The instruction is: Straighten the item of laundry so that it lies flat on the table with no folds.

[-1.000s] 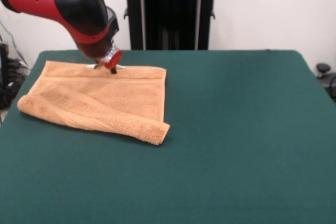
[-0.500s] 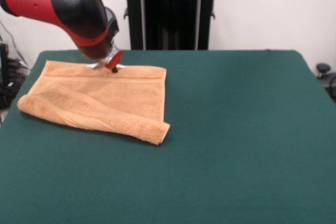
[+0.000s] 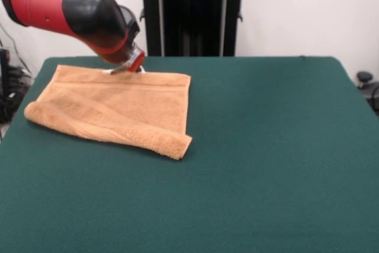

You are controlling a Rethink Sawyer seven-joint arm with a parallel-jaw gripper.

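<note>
In the upper left of the frame, the orange-tan towel [image 3: 112, 108] is seen on the green table [image 3: 266, 158], its lower edge rolled over, with the gripper [image 3: 126, 70] at its upper hem, grip state undeterminable.

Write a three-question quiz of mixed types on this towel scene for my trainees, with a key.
1. True or false: the towel lies fully flat on the table.
2. Where is the end effector?
A. at the towel's far edge
B. over the bare right half of the table
C. at the rolled near edge
3. Fill in: the towel's near edge is ____ over onto itself.

Key:
1. False. A thick fold runs along its near edge.
2. A. It sits low at the far hem, though whether it grips the cloth cannot be seen.
3. Folded.
</note>
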